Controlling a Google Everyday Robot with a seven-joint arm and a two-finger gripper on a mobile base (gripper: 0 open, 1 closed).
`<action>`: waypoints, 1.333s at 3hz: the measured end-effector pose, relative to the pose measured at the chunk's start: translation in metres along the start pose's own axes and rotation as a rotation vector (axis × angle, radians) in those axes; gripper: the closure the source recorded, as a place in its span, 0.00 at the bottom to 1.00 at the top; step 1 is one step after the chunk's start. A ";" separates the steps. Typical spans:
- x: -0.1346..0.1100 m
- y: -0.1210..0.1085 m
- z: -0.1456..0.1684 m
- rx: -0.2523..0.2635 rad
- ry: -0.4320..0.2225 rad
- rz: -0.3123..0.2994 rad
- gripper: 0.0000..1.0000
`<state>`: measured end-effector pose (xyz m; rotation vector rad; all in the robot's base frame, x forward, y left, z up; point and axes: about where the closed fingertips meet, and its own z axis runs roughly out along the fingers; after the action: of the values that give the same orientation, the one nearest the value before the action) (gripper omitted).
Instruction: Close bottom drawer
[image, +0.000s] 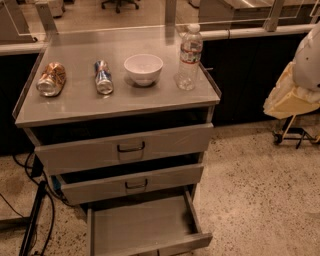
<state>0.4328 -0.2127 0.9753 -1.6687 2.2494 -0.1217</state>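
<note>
Grey metal cabinet with three drawers, seen from above and in front. I find the bottom drawer (142, 225) pulled well out at the foot of the stack, its inside floor open to view. Its front panel runs off the lower edge, so I cannot make out the handle. The middle drawer (132, 182) and the top drawer (125, 150) each show a dark loop handle at centre and a dark gap above the front.

Labels: the water bottle (189, 57) stands upright at the right front of the tabletop (125, 102), white cap on. Its label band shows red and white, but I cannot read the wording. The blue-and-silver can (103, 77) and the copper-coloured can (51, 78) lie on their sides at the left, apart from each other; no brand is legible on either. The white bowl (143, 69) sits between the blue-and-silver can and the water bottle, touching neither.

The pincer (286, 100) is at the far right, a cream-coloured shape under a white arm cover (310, 55), well apart from the cabinet. It is partly cut off by the edge, and I cannot tell whether it is released or clenched. Below it stands a small wheeled frame (295, 135), partly hidden. Dark cables (35, 220) trail over the speckled floor (260, 200) at the left.
</note>
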 end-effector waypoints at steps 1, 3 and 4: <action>0.007 0.025 0.037 0.001 0.010 0.098 1.00; 0.021 0.092 0.180 -0.103 0.039 0.215 1.00; 0.030 0.110 0.204 -0.131 0.060 0.230 1.00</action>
<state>0.3895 -0.1805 0.7481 -1.4711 2.5243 0.0330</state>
